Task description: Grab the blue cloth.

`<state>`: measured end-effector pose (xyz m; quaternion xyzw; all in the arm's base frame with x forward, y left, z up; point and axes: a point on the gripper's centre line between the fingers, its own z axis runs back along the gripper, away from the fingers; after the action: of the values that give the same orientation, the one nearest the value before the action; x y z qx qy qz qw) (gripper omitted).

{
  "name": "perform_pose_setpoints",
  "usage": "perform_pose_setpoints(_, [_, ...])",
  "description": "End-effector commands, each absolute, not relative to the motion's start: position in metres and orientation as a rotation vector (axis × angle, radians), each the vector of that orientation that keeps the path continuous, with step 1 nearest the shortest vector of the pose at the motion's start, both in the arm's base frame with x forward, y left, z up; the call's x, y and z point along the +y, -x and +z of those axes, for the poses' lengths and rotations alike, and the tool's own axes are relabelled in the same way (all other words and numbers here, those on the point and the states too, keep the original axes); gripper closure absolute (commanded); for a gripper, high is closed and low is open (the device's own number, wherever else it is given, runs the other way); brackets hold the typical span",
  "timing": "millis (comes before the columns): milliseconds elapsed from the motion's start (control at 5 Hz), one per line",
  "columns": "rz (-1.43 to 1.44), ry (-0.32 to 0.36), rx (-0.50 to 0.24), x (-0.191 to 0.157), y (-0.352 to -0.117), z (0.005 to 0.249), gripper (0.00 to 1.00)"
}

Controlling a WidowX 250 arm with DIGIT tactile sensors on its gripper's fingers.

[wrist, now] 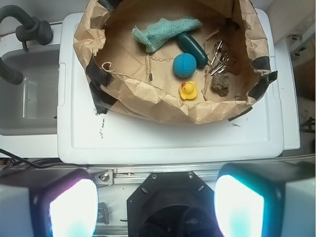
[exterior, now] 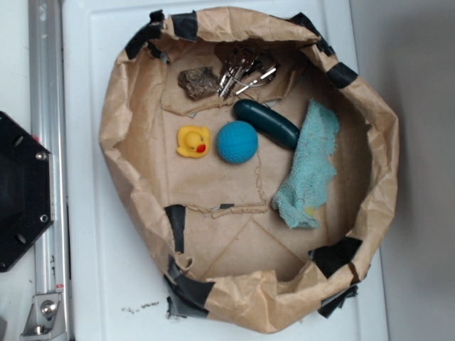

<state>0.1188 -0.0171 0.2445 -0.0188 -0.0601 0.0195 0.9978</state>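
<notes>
Sitting on white tabletop (exterior: 106,284), taped paper bowl (exterior: 128,92) w/ blue cloth (exterior: 309,167) inside, jaws spread, well apart from bowl.

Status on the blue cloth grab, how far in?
Done: nothing visible yet. The light blue-teal fuzzy cloth lies untouched in the crumpled brown paper bin, next to the dark teal glossy capsule.

In hand: nothing. In the wrist view the gripper is open and sits well short of the bin, above the white surface's edge.

Left: approach, descend over the cloth, close, lift.
</notes>
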Motion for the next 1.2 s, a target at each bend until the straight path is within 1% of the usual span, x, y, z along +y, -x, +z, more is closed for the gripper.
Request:
perform_pose_setpoints(0, [0.039,0.038,-0.12,-0.017,-0.119,0.244,0.0])
perform_pose_setpoints(200, [0.201,0.009,-0.179,0.007,-0.169,0.208,0.0])
perform_pose_setpoints(400, [0.242,0.037,-0.256,0.008,-0.22,0.18,0.0])
perform_pose_setpoints(600, [0.265,0.041,-0.305,0.001,-0.256,0.156,0.0])
perform_pose_setpoints(800, [0.217,0.061,-0.322,-0.008,-0.279,0.135,0.0])
perform_pose_setpoints(1000, [0.252,0.049,-0.301,-0.004,-0.297,0.107,0.0])
